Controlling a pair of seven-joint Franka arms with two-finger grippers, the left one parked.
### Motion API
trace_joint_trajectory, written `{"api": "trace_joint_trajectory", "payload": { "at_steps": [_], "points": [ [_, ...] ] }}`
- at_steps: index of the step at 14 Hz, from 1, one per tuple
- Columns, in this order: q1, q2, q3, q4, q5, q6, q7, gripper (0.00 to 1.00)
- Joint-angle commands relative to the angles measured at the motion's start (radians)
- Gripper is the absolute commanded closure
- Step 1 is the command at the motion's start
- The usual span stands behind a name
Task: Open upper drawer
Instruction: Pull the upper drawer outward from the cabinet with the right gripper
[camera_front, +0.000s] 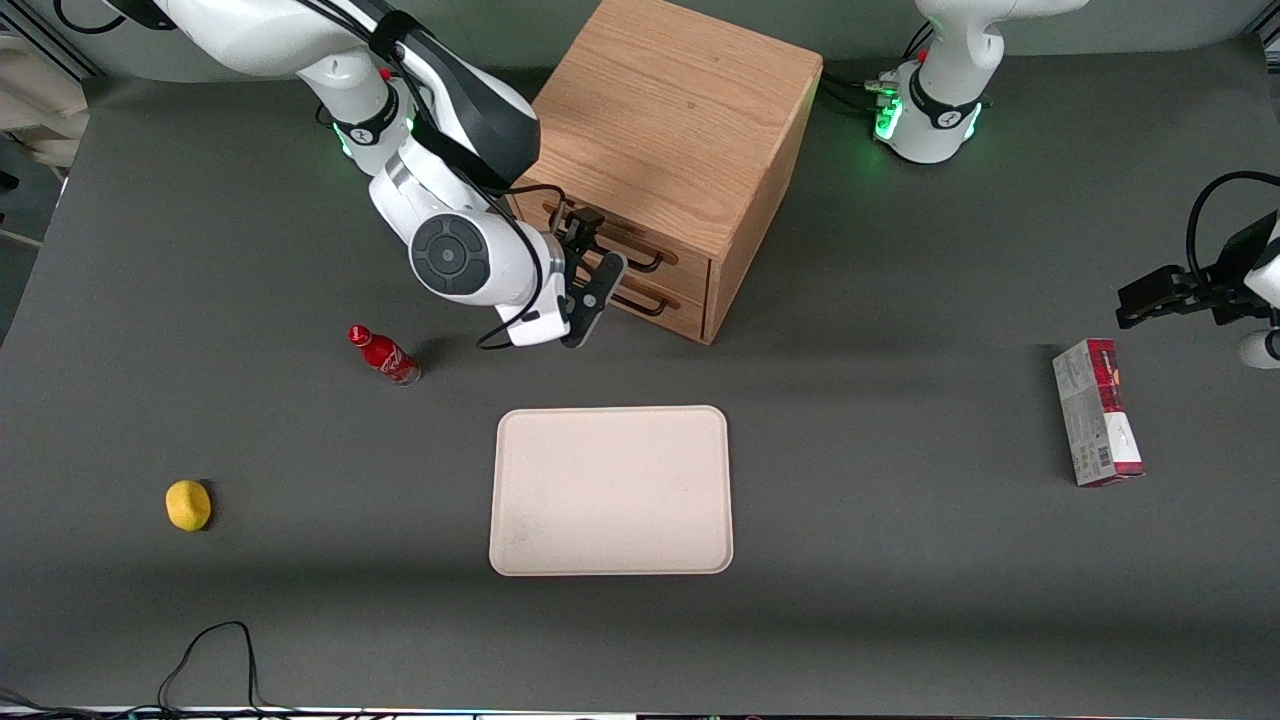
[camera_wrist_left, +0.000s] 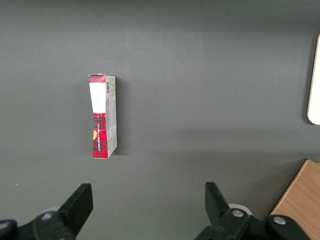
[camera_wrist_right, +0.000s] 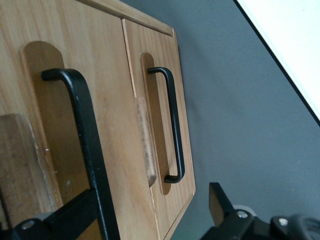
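Observation:
The oak cabinet (camera_front: 670, 110) stands on the table with two alike drawers in its front. The upper drawer (camera_front: 686, 262) looks shut; its long black wire pull (camera_front: 640, 262) runs along its front. My right gripper (camera_front: 590, 262) is open right in front of the drawers. One finger is at the upper pull, the other is clear of the drawers, over the table. In the right wrist view the upper drawer (camera_wrist_right: 107, 125) and its pull (camera_wrist_right: 87, 145) are very close, and the pull crosses one finger of the gripper (camera_wrist_right: 145, 210). The lower drawer's pull (camera_wrist_right: 172, 125) is beside it.
A beige tray (camera_front: 611, 490) lies nearer the front camera than the cabinet; it also shows in the right wrist view (camera_wrist_right: 285, 45). A red bottle (camera_front: 385, 355) lies beside the gripper. A yellow object (camera_front: 188, 504) lies toward the working arm's end. A red-and-grey box (camera_front: 1097, 412) (camera_wrist_left: 102, 117) lies toward the parked arm's end.

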Motion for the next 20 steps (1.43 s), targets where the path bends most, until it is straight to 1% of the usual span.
{"api": "trace_joint_trajectory", "payload": {
  "at_steps": [1,5,8,10,11,13,16,17,19,20],
  "points": [
    [0.004,0.011,0.015,-0.003,0.006,0.022,-0.011,0.00],
    [0.004,0.010,0.017,-0.003,0.008,0.018,-0.011,0.00],
    [0.004,0.011,0.015,-0.005,-0.003,0.025,-0.021,0.00],
    [0.002,0.029,0.015,0.000,-0.082,0.027,-0.023,0.00],
    [0.002,0.036,0.015,0.003,-0.105,0.028,-0.023,0.00],
    [-0.002,0.045,0.014,0.009,-0.127,0.048,-0.024,0.00],
    [-0.010,0.055,0.011,0.035,-0.196,0.048,-0.026,0.00],
    [-0.012,0.057,0.008,0.043,-0.208,0.048,-0.035,0.00],
    [-0.016,0.069,-0.003,0.072,-0.211,0.047,-0.073,0.00],
    [-0.016,0.069,-0.023,0.086,-0.211,0.047,-0.086,0.00]
  ]
}}
